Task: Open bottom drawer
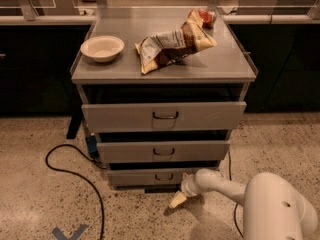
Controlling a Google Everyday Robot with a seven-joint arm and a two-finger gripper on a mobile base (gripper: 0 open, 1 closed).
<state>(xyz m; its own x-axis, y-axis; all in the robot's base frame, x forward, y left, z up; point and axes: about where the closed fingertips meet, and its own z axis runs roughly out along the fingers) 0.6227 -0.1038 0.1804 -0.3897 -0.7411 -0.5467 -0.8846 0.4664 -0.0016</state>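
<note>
A bowl (102, 48) and a chip bag (175, 41) sit on the cabinet top (230, 64). The bottom drawer (135, 178) lies at six o'clock in the frame, under two wider drawers, with its handle (163, 176) at centre. The gripper (177, 200) hangs near the floor at five o'clock from that handle, not touching it. It is wide apart. It should rise toward eleven o'clock, take the handle squarely, then pull straight out.

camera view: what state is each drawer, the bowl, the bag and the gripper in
top drawer: partly open
middle drawer: partly open
bottom drawer: slightly open
bowl: upright, looks empty
chip bag: lying on cabinet top
gripper: near floor, below-right of bottom drawer's handle
</note>
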